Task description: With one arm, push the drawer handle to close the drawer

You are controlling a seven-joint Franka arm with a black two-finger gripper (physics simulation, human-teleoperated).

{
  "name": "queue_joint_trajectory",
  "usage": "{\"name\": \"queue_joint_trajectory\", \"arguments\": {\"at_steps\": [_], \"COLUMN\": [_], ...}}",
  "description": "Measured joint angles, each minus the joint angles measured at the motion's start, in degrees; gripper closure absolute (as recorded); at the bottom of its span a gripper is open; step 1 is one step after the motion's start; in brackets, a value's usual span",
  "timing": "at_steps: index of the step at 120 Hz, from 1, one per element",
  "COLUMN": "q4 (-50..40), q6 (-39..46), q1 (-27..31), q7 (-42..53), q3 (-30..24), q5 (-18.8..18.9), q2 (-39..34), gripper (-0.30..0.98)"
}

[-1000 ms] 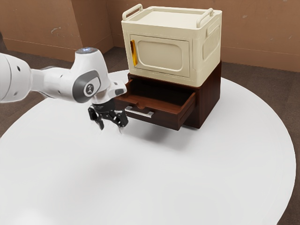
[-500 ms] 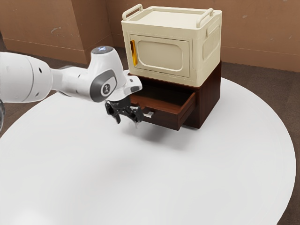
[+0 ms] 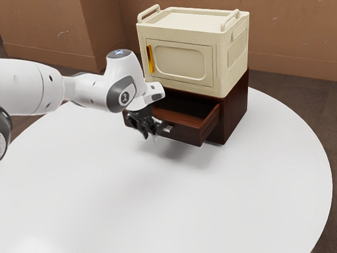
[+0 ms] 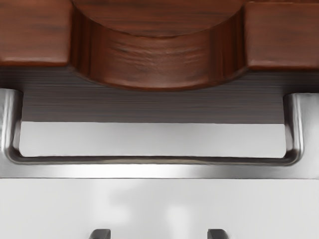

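Note:
The dark wooden drawer [image 3: 185, 135] stands pulled out of its cabinet [image 3: 234, 108]. My gripper [image 3: 151, 137] is right in front of the drawer's face, pointing down and hiding much of the silver handle [image 3: 168, 128]. Its fingers are apart with nothing held. In the wrist view, the metal handle [image 4: 154, 171] spans across below the notched drawer front [image 4: 159, 62], and two dark fingertips of the gripper [image 4: 158, 234] stand apart, a little off from the bar. Whether the hand touches the handle I cannot tell.
A cream box [image 3: 181, 60] with a yellow handle [image 3: 151, 59] sits on top of the cabinet. Both stand toward the back of the round white table [image 3: 174, 205]. Brown walls [image 3: 287, 39] rise behind.
My hand has moved toward the exterior view's right, up to the handle, and its fingers have come nearer each other. The drawer has kept its position.

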Motion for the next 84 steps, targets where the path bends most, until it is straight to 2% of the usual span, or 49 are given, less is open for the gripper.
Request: {"name": "queue_joint_trajectory", "arguments": {"at_steps": [13, 29, 84], "q4": [0.7, 1.3, 10.0], "q6": [-0.3, -0.5, -2.2], "q1": [0.0, -0.1, 0.2], "q7": [0.2, 0.5, 1.0], "q3": [0.1, 0.1, 0.2], "q5": [0.0, 0.1, 0.2], "q2": [-0.1, 0.1, 6.2], "gripper": [0.67, 0.73, 0.78]}}
